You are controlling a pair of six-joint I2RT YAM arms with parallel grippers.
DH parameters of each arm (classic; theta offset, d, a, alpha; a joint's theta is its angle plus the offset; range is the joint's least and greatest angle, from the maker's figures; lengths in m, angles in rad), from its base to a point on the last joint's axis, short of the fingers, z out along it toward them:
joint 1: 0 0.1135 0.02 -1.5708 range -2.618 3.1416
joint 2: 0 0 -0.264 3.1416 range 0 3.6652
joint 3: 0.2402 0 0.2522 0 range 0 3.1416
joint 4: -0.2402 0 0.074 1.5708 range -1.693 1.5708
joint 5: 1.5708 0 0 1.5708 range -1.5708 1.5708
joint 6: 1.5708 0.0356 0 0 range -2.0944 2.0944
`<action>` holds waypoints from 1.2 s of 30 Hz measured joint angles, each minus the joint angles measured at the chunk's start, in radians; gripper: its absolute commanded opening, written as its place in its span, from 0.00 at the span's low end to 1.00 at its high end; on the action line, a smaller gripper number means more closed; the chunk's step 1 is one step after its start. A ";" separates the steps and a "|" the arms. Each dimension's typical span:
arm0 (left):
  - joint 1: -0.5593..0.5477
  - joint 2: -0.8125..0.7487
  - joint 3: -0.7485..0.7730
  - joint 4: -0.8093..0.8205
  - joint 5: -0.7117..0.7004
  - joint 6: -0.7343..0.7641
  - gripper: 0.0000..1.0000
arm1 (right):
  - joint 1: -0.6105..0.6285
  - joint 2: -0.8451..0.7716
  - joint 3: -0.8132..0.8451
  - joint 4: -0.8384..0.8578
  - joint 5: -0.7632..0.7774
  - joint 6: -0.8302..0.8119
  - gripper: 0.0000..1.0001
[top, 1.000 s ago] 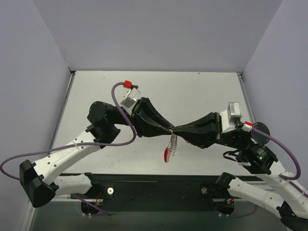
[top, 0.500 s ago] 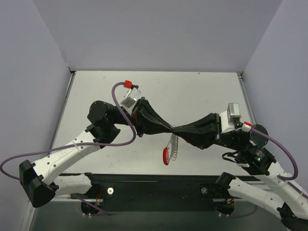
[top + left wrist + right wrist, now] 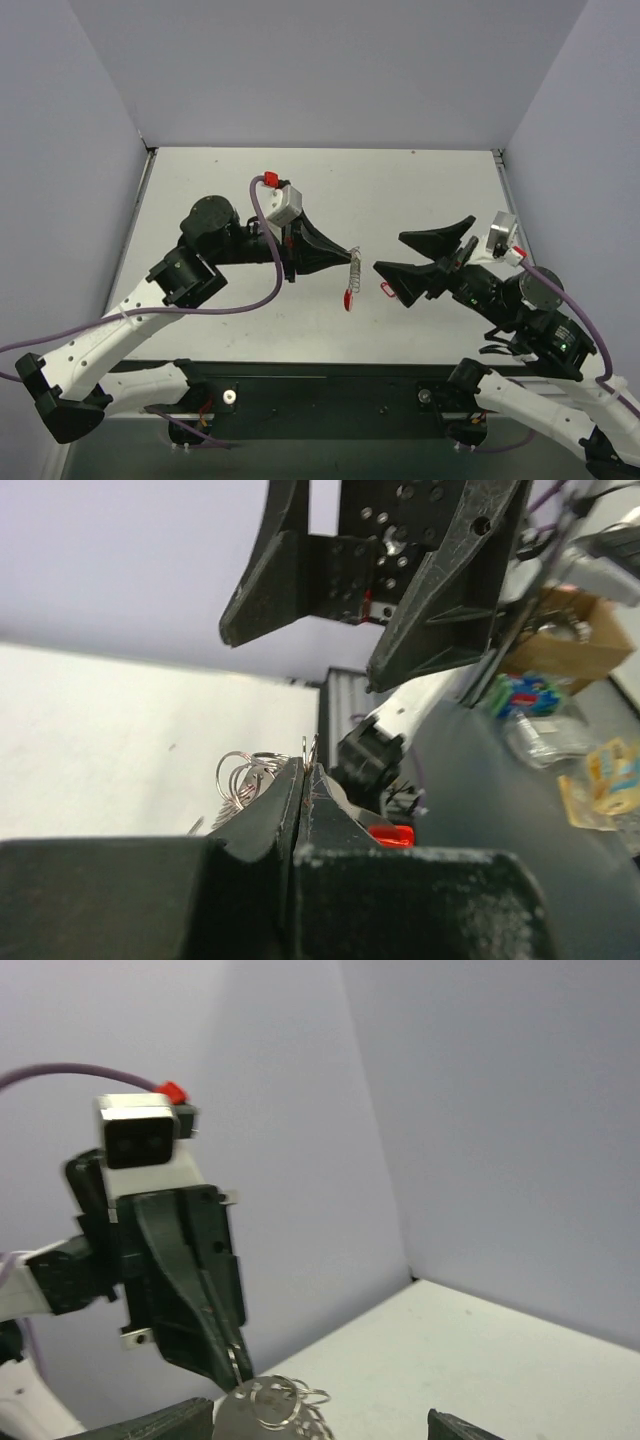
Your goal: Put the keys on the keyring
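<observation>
Threading step, I judge: left jaws clamp the keyring (image 3: pixel 351 282) aloft, right jaws stand apart and empty beside the loose key (image 3: pixel 386 290), which likely needs regrasping next.

The keyring (image 3: pixel 355 275) pairs shiny silver metal with glossy red plastic.

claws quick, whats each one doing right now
Left claw: closed on the keyring, which hangs below it.
Right claw: open, holding nothing.
</observation>
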 measured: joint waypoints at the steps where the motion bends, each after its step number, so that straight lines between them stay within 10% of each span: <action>1: 0.000 -0.006 0.007 -0.053 -0.030 0.032 0.00 | 0.000 0.000 0.000 -0.033 0.040 0.009 0.85; 9: -0.002 -0.028 0.014 -0.375 -0.288 0.206 0.00 | -0.076 0.100 -0.073 -0.339 0.332 0.192 0.80; 18: -0.003 -0.061 -0.021 -0.472 -0.396 0.262 0.00 | -0.525 0.407 -0.330 -0.430 0.103 0.345 0.58; 36: 0.000 -0.078 -0.056 -0.487 -0.396 0.281 0.00 | -0.452 0.750 -0.284 -0.344 0.110 0.211 0.44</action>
